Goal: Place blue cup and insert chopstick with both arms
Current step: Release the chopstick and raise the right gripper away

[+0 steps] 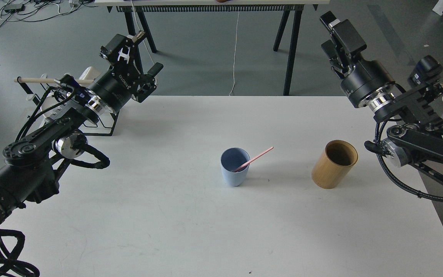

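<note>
The blue cup (235,172) stands upright near the middle of the white table (167,223). One pale-pink chopstick (257,156) rests in it, its lower end inside and its upper end leaning out to the right over the rim. My left gripper (147,52) is open and empty, raised above the table's far left edge, well away from the cup. My right gripper (327,32) is open and empty, raised high past the table's far right edge, pointing up and away from the cup.
A tan wooden cylinder (335,164) stands open-topped to the right of the cup. A black rack with a beige rod (40,80) and white mugs (48,103) sits at the far left behind my left arm. A black-legged table (290,46) stands beyond.
</note>
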Action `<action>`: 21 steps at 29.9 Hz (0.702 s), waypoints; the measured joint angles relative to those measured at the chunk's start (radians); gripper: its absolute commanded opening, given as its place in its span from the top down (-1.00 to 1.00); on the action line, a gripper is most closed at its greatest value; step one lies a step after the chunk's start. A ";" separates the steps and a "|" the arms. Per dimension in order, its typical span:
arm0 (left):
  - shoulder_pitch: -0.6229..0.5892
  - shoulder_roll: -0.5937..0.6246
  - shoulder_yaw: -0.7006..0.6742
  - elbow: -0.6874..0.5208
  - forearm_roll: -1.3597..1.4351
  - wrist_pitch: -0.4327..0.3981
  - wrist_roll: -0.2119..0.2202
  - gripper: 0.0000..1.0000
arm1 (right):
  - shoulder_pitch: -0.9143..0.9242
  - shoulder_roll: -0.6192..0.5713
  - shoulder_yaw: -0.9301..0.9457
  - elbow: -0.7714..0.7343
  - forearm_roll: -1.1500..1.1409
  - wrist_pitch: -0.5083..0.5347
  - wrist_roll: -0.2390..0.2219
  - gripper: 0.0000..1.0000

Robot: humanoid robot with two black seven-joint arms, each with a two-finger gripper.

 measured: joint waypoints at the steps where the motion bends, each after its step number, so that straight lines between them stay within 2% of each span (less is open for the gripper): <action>1: 0.000 0.007 -0.002 -0.001 -0.001 0.000 0.000 -0.90 | -0.005 -0.002 0.016 -0.012 0.075 0.079 0.000 -0.98; 7: 0.002 0.028 -0.004 -0.003 -0.002 0.000 0.000 -0.91 | -0.043 0.003 0.088 -0.188 0.344 0.632 0.000 -0.98; 9: 0.004 0.030 -0.004 -0.003 -0.002 0.000 0.000 -0.91 | -0.052 0.008 0.093 -0.252 0.378 0.747 0.000 -0.98; 12: 0.012 0.032 -0.004 -0.002 -0.003 0.000 0.000 -0.91 | -0.063 0.031 0.095 -0.304 0.400 0.798 0.000 -0.98; 21: 0.014 0.025 -0.010 -0.001 -0.009 0.000 0.000 -0.91 | -0.170 0.051 0.201 -0.323 0.407 0.806 0.000 -0.98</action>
